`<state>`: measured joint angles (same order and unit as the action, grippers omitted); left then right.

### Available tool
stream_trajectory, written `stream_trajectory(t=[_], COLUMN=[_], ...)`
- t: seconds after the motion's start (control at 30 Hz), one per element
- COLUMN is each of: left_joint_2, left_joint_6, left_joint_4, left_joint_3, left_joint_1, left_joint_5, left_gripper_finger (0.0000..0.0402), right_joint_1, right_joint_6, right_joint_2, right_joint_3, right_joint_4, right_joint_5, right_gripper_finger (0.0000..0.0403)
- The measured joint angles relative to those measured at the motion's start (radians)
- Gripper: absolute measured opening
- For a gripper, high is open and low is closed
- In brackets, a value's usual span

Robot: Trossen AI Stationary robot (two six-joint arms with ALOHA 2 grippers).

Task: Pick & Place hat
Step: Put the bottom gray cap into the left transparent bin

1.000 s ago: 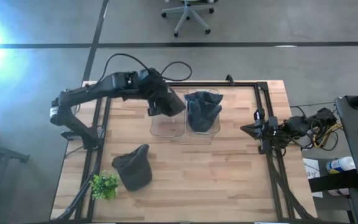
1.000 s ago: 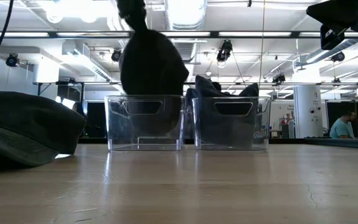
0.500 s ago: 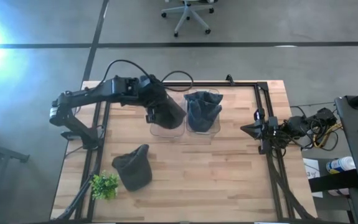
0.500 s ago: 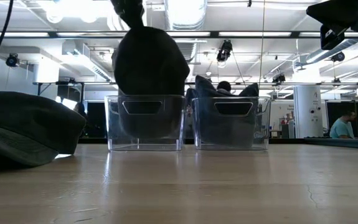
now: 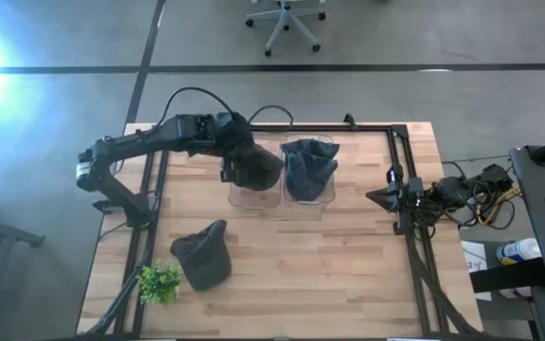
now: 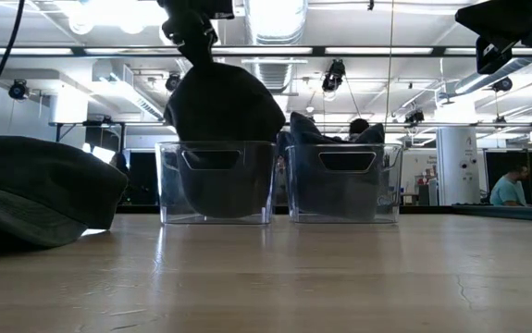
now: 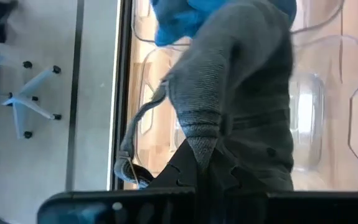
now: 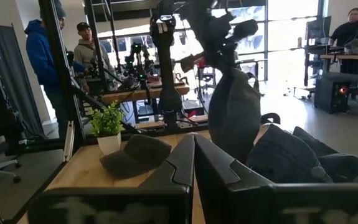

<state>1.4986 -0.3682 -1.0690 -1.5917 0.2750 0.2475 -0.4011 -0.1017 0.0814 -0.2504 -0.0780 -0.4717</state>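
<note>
- Nearest the low camera, on the tabletop (image 5: 348, 265), a spare hat (image 5: 203, 254) lies flat beside a small plant (image 5: 159, 281), untouched.
- Farther back, the left pincer (image 5: 228, 144) is clamped on the top of a dark cloth hat (image 6: 224, 125), which hangs half inside the left clear bin (image 6: 216, 182).
- Risk: the hat bulges about as wide as the bin mouth; let go here, it may drape over the rim or tip the light bin.
- Risk: soft cloth may cling to the fingers on opening and lift out again.
- Beside it, the right bin (image 6: 344, 182) already holds dark fabric.
- At the tabletop's far right edge, the right pincer (image 5: 386, 197) waits, its fingers together.
</note>
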Motion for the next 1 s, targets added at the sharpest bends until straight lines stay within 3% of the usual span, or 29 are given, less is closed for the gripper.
stream_trajectory(t=[0.13,0.3,0.43,0.63,0.8,1.0], left_joint_2=[0.000,0.000,0.001,0.029,0.088,0.155], left_joint_6=[-0.028,0.000,-0.005,-0.064,-0.079,-0.141], left_joint_4=[0.022,0.019,0.014,0.012,0.013,0.015], left_joint_3=[0.000,0.000,0.000,-0.004,-0.015,-0.049], left_joint_1=[0.058,0.138,0.162,0.183,0.225,0.258], left_joint_5=[-0.067,-0.368,-0.488,-0.496,-0.402,-0.402], left_gripper_finger=[0.0000,0.0000,0.0000,0.0000,0.0000,0.0000], right_joint_1=[0.000,0.000,0.000,0.000,0.000,0.000], right_joint_6=[0.004,0.004,0.000,0.003,0.005,0.003], right_joint_2=[0.000,0.000,0.000,0.000,0.000,0.000], right_joint_3=[0.000,0.000,0.000,0.000,0.000,0.000], right_joint_4=[0.000,0.000,0.000,0.000,0.000,0.000], right_joint_5=[0.000,0.000,0.000,0.000,0.000,0.000], right_gripper_finger=[0.0009,0.0009,0.0009,0.0009,0.0009,0.0009])
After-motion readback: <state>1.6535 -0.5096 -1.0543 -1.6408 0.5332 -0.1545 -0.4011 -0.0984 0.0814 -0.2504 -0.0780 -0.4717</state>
